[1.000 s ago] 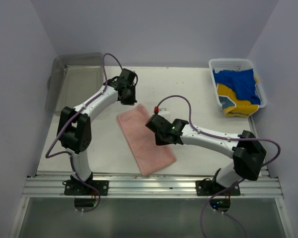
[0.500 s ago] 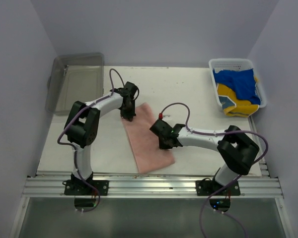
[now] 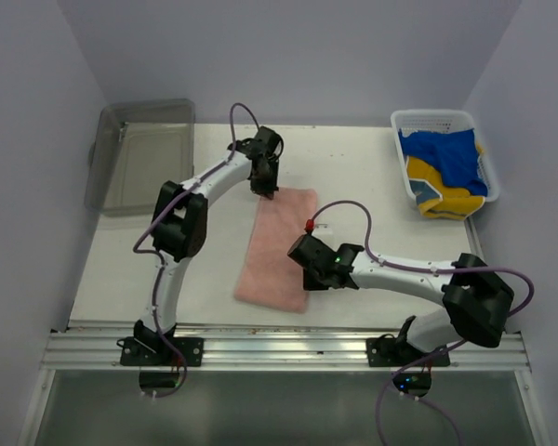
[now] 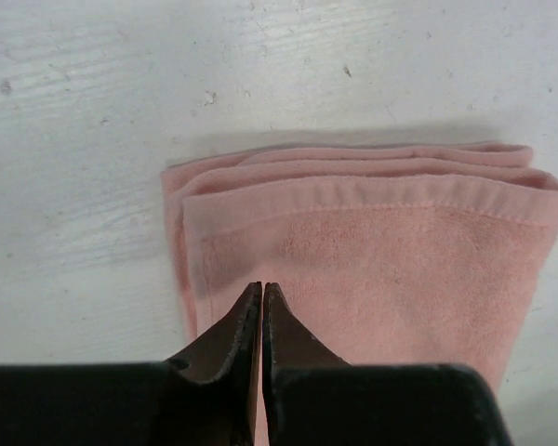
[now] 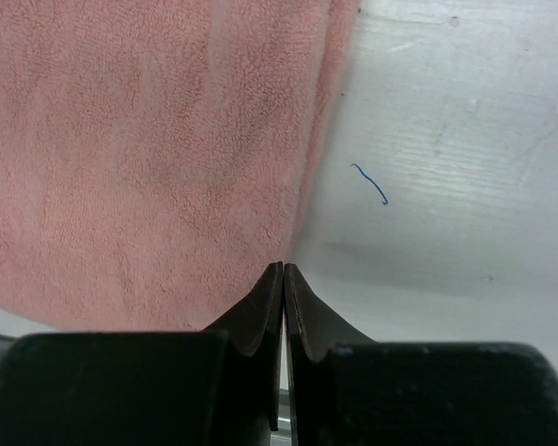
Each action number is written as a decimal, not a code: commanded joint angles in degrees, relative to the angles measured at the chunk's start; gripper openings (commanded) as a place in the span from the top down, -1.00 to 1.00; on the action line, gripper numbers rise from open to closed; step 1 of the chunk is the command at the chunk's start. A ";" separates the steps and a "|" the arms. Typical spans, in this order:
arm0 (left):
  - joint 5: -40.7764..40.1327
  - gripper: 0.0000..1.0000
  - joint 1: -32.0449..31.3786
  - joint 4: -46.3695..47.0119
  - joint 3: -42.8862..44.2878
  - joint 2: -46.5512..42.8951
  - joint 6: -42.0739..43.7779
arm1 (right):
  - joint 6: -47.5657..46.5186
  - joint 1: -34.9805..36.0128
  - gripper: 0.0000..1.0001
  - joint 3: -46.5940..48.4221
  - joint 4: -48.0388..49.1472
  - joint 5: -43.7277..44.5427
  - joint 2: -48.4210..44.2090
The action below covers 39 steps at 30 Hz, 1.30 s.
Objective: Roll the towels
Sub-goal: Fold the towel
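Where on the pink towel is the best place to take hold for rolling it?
Grip the pink towel at its far short end, coming down from above on the far side. It lies flat, folded into stacked layers that show there as hems, and its length runs toward the near edge.
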 commanded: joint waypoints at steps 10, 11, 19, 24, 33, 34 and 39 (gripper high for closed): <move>-2.71 0.93 0.72 1.06 -25.72 -33.56 -1.44 | -8.36 2.42 0.79 6.92 -4.92 2.91 -2.65; -2.36 0.95 0.72 1.51 -30.97 -34.88 -2.23 | -8.28 2.60 0.79 7.01 -4.83 2.91 -2.04; -5.42 0.71 0.72 4.06 -45.25 -43.33 -3.99 | -9.59 3.31 0.79 7.80 -2.72 2.74 1.22; -2.27 0.62 0.72 5.02 -47.01 -43.59 -4.43 | -11.44 3.22 0.80 11.05 -4.91 3.00 3.16; 2.56 0.47 0.72 4.32 -53.69 -51.40 -5.40 | -10.57 3.22 0.76 11.31 -5.00 5.11 1.40; 4.57 0.39 0.63 4.41 -54.48 -52.11 -5.31 | -10.30 3.22 0.76 11.66 -5.18 5.72 1.40; 8.80 0.02 0.19 4.67 -59.49 -55.98 -5.75 | -9.07 3.31 0.75 12.46 -5.44 6.08 0.43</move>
